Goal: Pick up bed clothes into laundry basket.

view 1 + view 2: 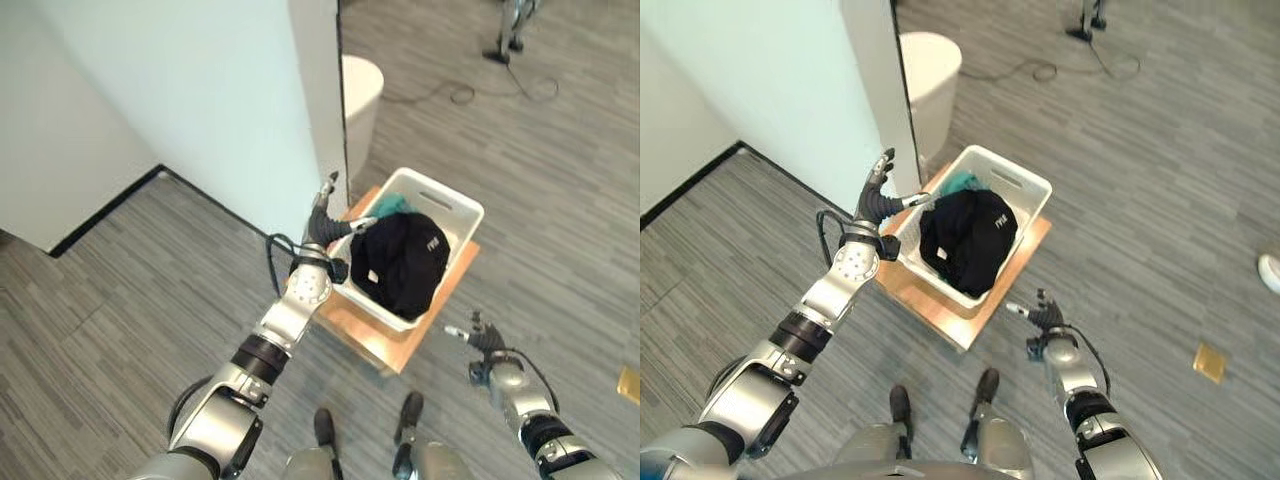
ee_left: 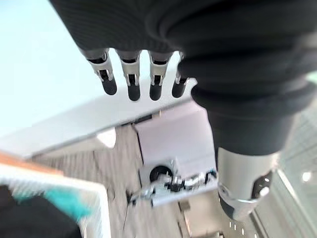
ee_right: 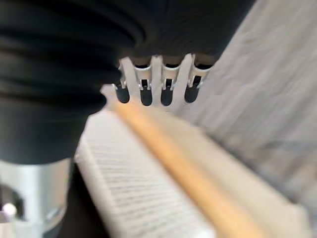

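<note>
The black garment and a teal cloth already lie in the laundry basket, between the released left hand and the right hand, also with relaxed fingers, so the task seems nearly finished.

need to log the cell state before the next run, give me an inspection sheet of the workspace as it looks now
surface: grey wood-look floor; a wooden platform sits on it.
job's things: white laundry basket on the platform, holding a black garment with a teal cloth at the back.
clutter: white round bin by the wall; small tan item and a white object on the floor.
hands: left hand open, raised at the basket's left rim, holding nothing; right hand open, near the platform's front corner, holding nothing.
cables: a black cable runs across the far floor to a stand.
surroundings: white wall panel with dark baseboard.
</note>
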Tool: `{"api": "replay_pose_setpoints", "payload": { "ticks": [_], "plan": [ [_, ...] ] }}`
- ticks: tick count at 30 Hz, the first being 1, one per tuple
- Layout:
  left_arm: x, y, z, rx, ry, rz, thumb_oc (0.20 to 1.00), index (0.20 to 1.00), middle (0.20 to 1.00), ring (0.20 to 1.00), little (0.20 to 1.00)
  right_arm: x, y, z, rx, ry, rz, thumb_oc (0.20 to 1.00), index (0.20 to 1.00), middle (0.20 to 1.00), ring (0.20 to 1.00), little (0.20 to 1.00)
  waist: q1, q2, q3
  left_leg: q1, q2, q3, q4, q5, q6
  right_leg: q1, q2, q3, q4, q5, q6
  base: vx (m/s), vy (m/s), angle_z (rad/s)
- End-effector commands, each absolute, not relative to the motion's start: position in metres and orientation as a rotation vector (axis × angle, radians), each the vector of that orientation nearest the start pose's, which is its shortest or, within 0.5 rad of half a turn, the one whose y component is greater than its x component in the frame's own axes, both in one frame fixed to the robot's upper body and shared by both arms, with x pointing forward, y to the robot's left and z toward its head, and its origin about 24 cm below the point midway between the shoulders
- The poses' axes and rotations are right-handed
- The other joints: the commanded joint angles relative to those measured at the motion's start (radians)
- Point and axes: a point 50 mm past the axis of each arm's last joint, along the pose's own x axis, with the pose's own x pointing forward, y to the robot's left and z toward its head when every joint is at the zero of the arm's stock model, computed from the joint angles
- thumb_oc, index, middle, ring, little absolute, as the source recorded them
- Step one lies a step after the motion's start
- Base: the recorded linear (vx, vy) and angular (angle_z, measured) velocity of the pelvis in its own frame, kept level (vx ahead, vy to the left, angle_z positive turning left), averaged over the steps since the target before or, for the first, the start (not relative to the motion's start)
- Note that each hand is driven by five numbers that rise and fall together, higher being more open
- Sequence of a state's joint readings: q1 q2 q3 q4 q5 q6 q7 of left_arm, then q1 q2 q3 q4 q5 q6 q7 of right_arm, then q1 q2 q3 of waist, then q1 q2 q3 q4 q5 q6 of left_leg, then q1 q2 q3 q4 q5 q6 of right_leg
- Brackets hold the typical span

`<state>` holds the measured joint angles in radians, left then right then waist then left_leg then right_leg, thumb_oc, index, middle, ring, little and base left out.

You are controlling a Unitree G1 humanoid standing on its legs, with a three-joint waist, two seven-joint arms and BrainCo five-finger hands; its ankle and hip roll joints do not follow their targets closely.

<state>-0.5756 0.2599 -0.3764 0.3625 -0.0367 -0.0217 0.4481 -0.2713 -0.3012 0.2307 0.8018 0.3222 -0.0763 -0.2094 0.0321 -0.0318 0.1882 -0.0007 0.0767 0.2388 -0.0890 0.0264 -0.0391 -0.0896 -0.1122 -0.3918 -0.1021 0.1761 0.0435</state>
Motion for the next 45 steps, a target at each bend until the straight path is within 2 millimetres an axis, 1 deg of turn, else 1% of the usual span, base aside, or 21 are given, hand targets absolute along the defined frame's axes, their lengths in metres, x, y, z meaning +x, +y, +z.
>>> {"api": "replay_pose_setpoints", "payload": {
  "ticks": [1,6,10,17,19,23,26,27,28,30,32,34,35,36,37,38,40,42,43,44,45],
  "plan": [
    [0.353,0.111,0.127,0.339,-0.316,0.087,1.0,1.0,1.0,1.0,1.0,0.266,-0.201,-0.053,-0.096,0.448,-0.186,1.0,1.0,1.0,1.0,1.0,0.029,-0.002,-0.051,-0.021,0.032,-0.017,0.002,-0.067,-0.007,0.138,-0.099,-0.02,0.015,-0.166,0.133,0.0,0.0,0.0],
    [0.347,0.12,0.105,0.326,-0.237,0.123,1.0,1.0,1.0,1.0,1.0,0.27,-0.178,-0.048,-0.05,0.408,-0.152,1.0,1.0,1.0,1.0,1.0,0.041,0.001,-0.078,-0.01,0.035,-0.019,0.002,-0.066,-0.009,0.15,-0.097,-0.022,0.015,-0.169,0.132,0.01,-0.002,0.0],
    [0.335,0.129,0.077,0.314,-0.148,0.164,1.0,1.0,1.0,1.0,1.0,0.287,-0.165,-0.024,-0.059,0.293,-0.129,1.0,1.0,1.0,1.0,1.0,0.057,0.005,-0.098,0.001,0.038,-0.023,0.002,-0.064,-0.013,0.16,-0.095,-0.023,0.015,-0.171,0.131,0.0,0.0,0.0],
    [0.314,0.149,0.045,0.296,-0.049,0.22,1.0,1.0,1.0,1.0,1.0,0.296,-0.173,-0.009,-0.128,0.218,-0.185,1.0,1.0,1.0,1.0,1.0,0.082,0.011,-0.116,0.01,0.04,-0.029,0.002,-0.061,-0.017,0.17,-0.092,-0.024,0.015,-0.177,0.13,0.0,0.0,0.0],
    [0.306,0.155,0.033,0.279,-0.003,0.254,1.0,1.0,1.0,1.0,1.0,0.297,-0.172,0.005,-0.171,0.144,-0.172,1.0,1.0,1.0,1.0,1.0,0.093,0.011,-0.119,0.012,0.041,-0.035,0.002,-0.059,-0.019,0.176,-0.091,-0.031,0.015,-0.182,0.129,-0.02,-0.035,0.04],
    [0.299,0.153,0.029,0.252,0.006,0.249,1.0,1.0,1.0,1.0,1.0,0.298,-0.169,0.017,-0.186,0.082,-0.159,1.0,1.0,1.0,1.0,1.0,0.102,0.019,-0.119,0.006,0.042,-0.047,0.002,-0.051,-0.02,0.183,-0.087,-0.035,0.015,-0.191,0.125,-0.05,-0.072,0.05],
    [0.294,0.147,0.039,0.197,-0.048,0.22,1.0,1.0,1.0,1.0,1.0,0.3,-0.162,0.027,-0.203,0.027,-0.145,1.0,1.0,1.0,1.0,1.0,0.112,0.026,-0.1,-0.026,0.034,-0.095,0.002,-0.037,-0.017,0.184,-0.058,0.015,0.015,-0.213,0.112,-0.07,-0.105,0.21],
    [0.292,0.145,0.046,0.15,-0.086,0.212,1.0,1.0,1.0,1.0,1.0,0.306,-0.147,0.033,-0.216,-0.001,-0.102,1.0,1.0,1.0,1.0,1.0,0.099,0.035,-0.08,-0.038,0.025,-0.128,0.002,-0.033,-0.01,0.157,0.013,0.175,0.016,-0.239,0.085,-0.05,-0.061,0.32],
    [0.292,0.145,0.047,0.15,-0.086,0.213,1.0,1.0,1.0,1.0,1.0,0.306,-0.147,0.033,-0.216,-0.001,-0.102,1.0,1.0,1.0,1.0,1.0,0.1,0.035,-0.082,-0.041,0.026,-0.127,0.002,-0.031,-0.01,0.154,0.013,0.176,0.016,-0.237,0.084,-0.13,-0.115,0.59],
    [0.289,0.148,0.052,0.079,-0.11,0.23,1.0,1.0,1.0,1.0,1.0,0.31,-0.127,0.038,-0.231,-0.016,-0.027,1.0,1.0,1.0,1.0,1.0,0.13,0.049,-0.069,-0.039,0.017,-0.139,0.002,-0.024,-0.008,0.145,0.008,0.188,0.015,-0.239,0.073,-0.1,-0.094,0.82],
    [0.274,0.162,0.049,0.008,-0.108,0.271,1.0,1.0,1.0,1.0,1.0,0.304,-0.104,0.038,-0.213,-0.023,0.103,1.0,1.0,1.0,1.0,1.0,0.181,0.077,-0.089,-0.03,0.023,-0.146,0.002,-0.021,-0.022,0.171,-0.013,0.128,0.015,-0.247,0.08,0.0,-0.136,0.12],
    [0.266,0.17,0.047,-0.003,-0.106,0.289,1.0,1.0,1.0,1.0,1.0,0.3,-0.096,0.036,-0.215,-0.018,0.158,1.0,1.0,1.0,1.0,1.0,0.197,0.086,-0.09,-0.025,0.02,-0.151,0.002,-0.017,-0.019,0.18,-0.017,0.117,0.015,-0.249,0.083,-0.02,-0.059,0.25],
    [0.253,0.181,0.045,-0.022,-0.11,0.305,1.0,1.0,1.0,1.0,1.0,0.297,-0.088,0.035,-0.231,-0.023,0.225,1.0,1.0,1.0,1.0,1.0,0.235,0.098,-0.082,-0.021,0.01,-0.155,0.002,0.004,-0.021,0.188,-0.02,0.099,0.015,-0.256,0.076,-0.05,-0.037,0.24],
    [0.253,0.181,0.045,-0.022,-0.109,0.306,1.0,1.0,1.0,1.0,1.0,0.297,-0.088,0.035,-0.231,-0.022,0.226,1.0,1.0,1.0,1.0,1.0,0.232,0.098,-0.082,-0.02,0.01,-0.157,0.002,0.004,-0.021,0.191,-0.02,0.097,0.015,-0.257,0.076,-0.24,-0.043,0.33],
    [0.252,0.188,0.053,0.005,-0.146,0.309,1.0,1.0,1.0,1.0,1.0,0.297,-0.083,0.036,-0.245,-0.036,0.265,1.0,1.0,1.0,1.0,1.0,0.263,0.099,-0.043,-0.095,0.029,-0.079,0.123,0.003,-0.046,0.213,-0.049,0.011,0.015,-0.261,0.064,-0.2,-0.034,0.43],
    [0.252,0.188,0.053,0.005,-0.147,0.309,1.0,1.0,1.0,1.0,1.0,0.297,-0.083,0.037,-0.245,-0.037,0.265,1.0,1.0,1.0,1.0,1.0,0.261,0.099,-0.046,-0.102,0.029,-0.082,0.127,0.003,-0.045,0.209,-0.049,0.009,0.015,-0.26,0.063,-0.25,-0.096,1.27],
    [0.261,0.194,0.064,0.056,-0.181,0.308,1.0,1.0,1.0,1.0,1.0,0.307,-0.079,0.052,-0.204,-0.081,0.268,1.0,1.0,1.0,1.0,1.0,0.225,0.084,-0.062,-0.087,0.155,0.305,0.207,-0.039,-0.018,0.261,-0.05,-0.163,0.015,-0.28,0.049,-0.11,-0.142,2.02],
    [0.262,0.199,0.069,0.058,-0.191,0.302,1.0,1.0,1.0,1.0,1.0,0.308,-0.08,0.058,-0.185,-0.102,0.264,1.0,1.0,1.0,1.0,1.0,0.204,0.073,-0.071,-0.083,0.207,0.471,0.292,-0.058,0.007,0.3,-0.034,-0.268,0.015,-0.302,0.022,-0.04,-0.138,2.41],
    [0.26,0.225,0.073,0.11,-0.18,0.315,1.0,1.0,1.0,1.0,1.0,0.34,-0.136,0.153,-0.097,-0.326,0.15,1.0,1.0,1.0,1.0,1.0,0.172,0.052,-0.098,-0.046,0.249,0.577,0.279,-0.062,0.011,0.318,-0.021,-0.338,0.015,-0.305,0.01,-0.01,-0.108,2.59],
    [0.256,0.231,0.075,0.115,-0.186,0.334,1.0,1.0,1.0,1.0,1.0,0.312,-0.136,0.145,-0.196,-0.409,0.171,1.0,1.0,1.0,1.0,1.0,0.13,0.047,-0.084,-0.01,0.274,0.661,0.275,-0.057,0.018,0.328,-0.013,-0.374,0.015,-0.302,-0.001,0.04,-0.06,2.53],
    [0.252,0.233,0.075,0.117,-0.18,0.338,1.0,1.0,1.0,1.0,1.0,0.29,-0.131,0.114,-0.01,-0.285,0.234,1.0,1.0,1.0,1.0,1.0,0.108,0.047,-0.098,0.012,0.285,0.701,0.263,-0.045,0.019,0.343,-0.01,-0.408,0.019,-0.302,-0.01,0.02,0.001,1.73]
  ]
}}
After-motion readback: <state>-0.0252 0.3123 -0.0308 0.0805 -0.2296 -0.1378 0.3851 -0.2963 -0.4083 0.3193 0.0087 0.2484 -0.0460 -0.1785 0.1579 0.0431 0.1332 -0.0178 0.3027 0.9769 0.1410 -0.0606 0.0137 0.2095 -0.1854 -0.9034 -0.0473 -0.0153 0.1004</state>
